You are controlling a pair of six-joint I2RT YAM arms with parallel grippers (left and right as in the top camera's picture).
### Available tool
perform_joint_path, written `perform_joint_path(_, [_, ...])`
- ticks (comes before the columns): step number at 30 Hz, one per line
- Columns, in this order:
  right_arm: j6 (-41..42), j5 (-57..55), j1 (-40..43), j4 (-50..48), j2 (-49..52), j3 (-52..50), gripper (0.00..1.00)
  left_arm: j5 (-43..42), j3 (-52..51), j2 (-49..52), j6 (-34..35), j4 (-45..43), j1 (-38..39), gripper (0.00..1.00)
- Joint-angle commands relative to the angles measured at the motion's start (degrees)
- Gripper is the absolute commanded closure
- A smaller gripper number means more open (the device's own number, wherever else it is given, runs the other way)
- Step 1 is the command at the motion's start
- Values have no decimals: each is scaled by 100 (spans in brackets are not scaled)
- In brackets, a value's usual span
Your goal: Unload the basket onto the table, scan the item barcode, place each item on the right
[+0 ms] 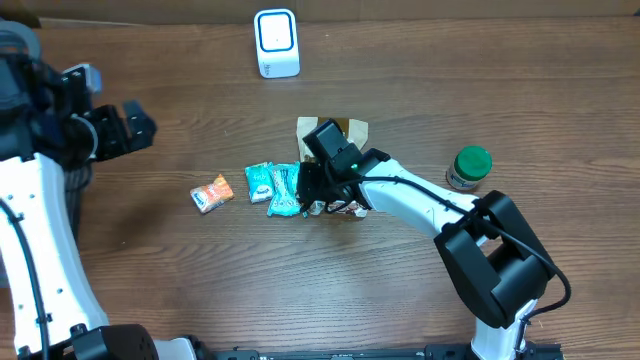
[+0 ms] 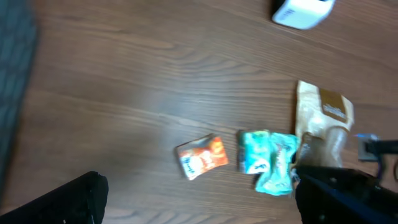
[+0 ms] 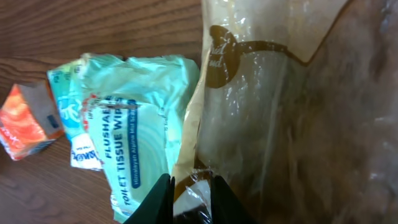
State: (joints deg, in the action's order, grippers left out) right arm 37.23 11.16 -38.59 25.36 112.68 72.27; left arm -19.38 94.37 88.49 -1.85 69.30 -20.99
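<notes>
Right claw [image 3: 189,200] is clenched on the edge of the crinkly brown-and-clear plastic bag [image 3: 280,112], mid-way across the brown wooden desk [image 1: 200,280]. Left to right: left claw [image 1: 138,124] wide open, small orange packet [image 1: 212,193], teal tissue-wipe packs [image 1: 285,190] right against the bag, green-lidded jar [image 1: 468,167]. White boxy scanner [image 1: 276,43] sits far back.

Your left arm stands back at the left edge of the tabletop. Its end effector [image 1: 128,127] points toward the middle with the jaws spread wide (the fingers [image 2: 68,199] only show at the lower corners of the wrist view). Your right arm reaches from the near right edge to the tabletop's middle, bent at the elbow. Its end effector [image 3: 189,196] is pinched to a narrow gap on the edge of the brown pouch [image 3: 280,93].
</notes>
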Motion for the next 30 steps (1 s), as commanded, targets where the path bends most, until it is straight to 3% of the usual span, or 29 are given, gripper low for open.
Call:
perform_joint_path(1, [28,-66,48,155,17,-33,83,-103,94,-160,-118,-118,448,2])
perform_joint_path(13, [-319,-826,702,1829,-127,247,73,-98,59,-149,-118,-479,1504,3])
perform_joint_path(20, [-376,-1261,1598,1781,-127,249,72,-96,20,302,-129,-640,2168,3])
perform_joint_path(30, [-1532,-1235,2465,1386,-127,511,68,-98,20,1342,-402,-1456,3211,7])
